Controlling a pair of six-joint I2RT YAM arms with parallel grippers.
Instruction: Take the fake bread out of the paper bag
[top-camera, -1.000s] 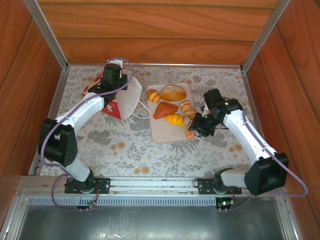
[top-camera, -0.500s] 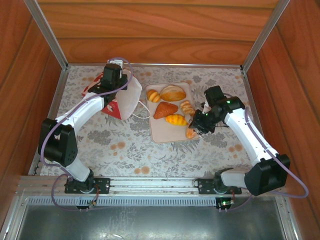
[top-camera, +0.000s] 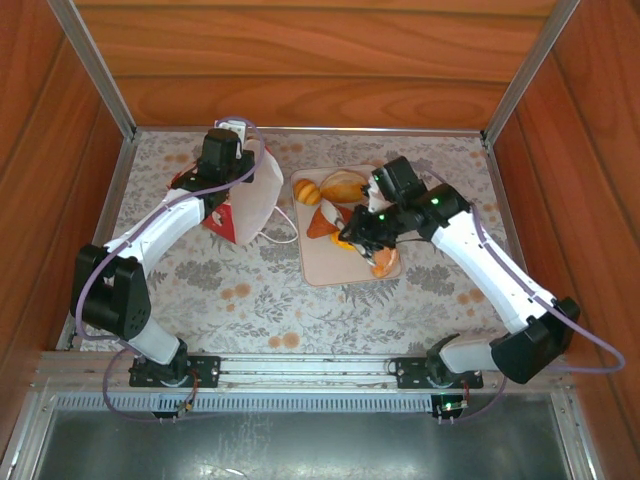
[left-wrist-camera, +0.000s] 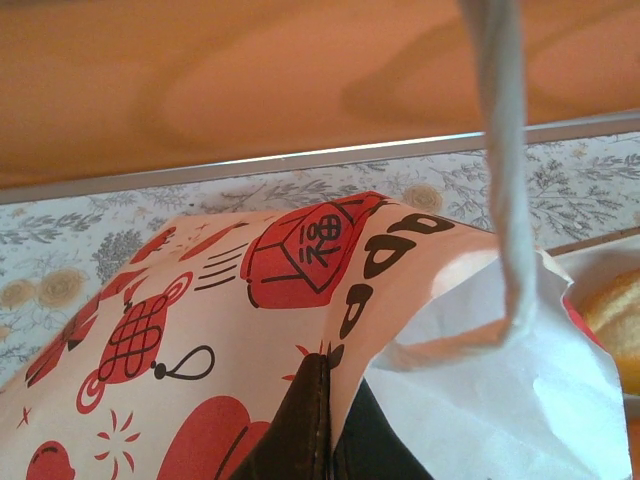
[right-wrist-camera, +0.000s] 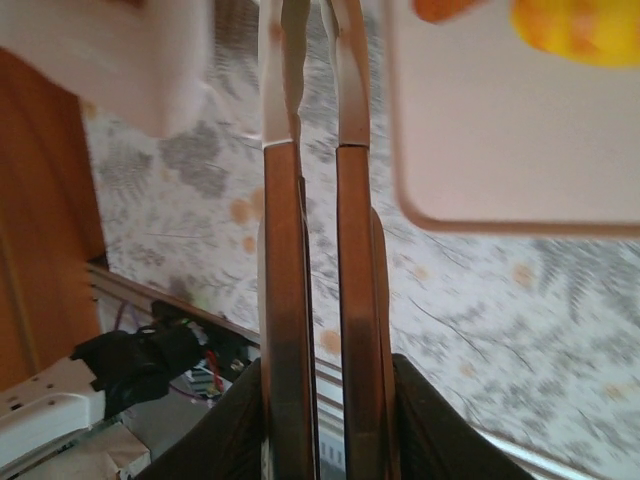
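Observation:
The paper bag (top-camera: 250, 200) lies tipped at the back left, white with red marks, its mouth toward the tray. My left gripper (top-camera: 232, 180) is shut on its edge; in the left wrist view the fingers (left-wrist-camera: 300, 440) pinch the bag (left-wrist-camera: 200, 300) paper, and a white cord handle (left-wrist-camera: 500, 150) hangs ahead. Several pieces of fake bread lie on the beige tray (top-camera: 330, 268): a small roll (top-camera: 306, 191), a round bun (top-camera: 345, 185), a croissant (top-camera: 322, 222), an orange roll (top-camera: 385, 263). My right gripper (top-camera: 352, 236) hovers over the tray's middle, partly closed on a pair of tongs.
The right wrist view shows the tray (right-wrist-camera: 500, 130) corner with a yellow-orange pastry (right-wrist-camera: 575, 25) on it, above the floral tablecloth (right-wrist-camera: 180, 200). Wooden walls enclose the table on three sides. Open cloth lies in front of the tray and the bag.
My right arm has swung left, from the tray's right edge to over its middle, hiding the yellow pastry. The left gripper still grips the bag, which has shifted slightly.

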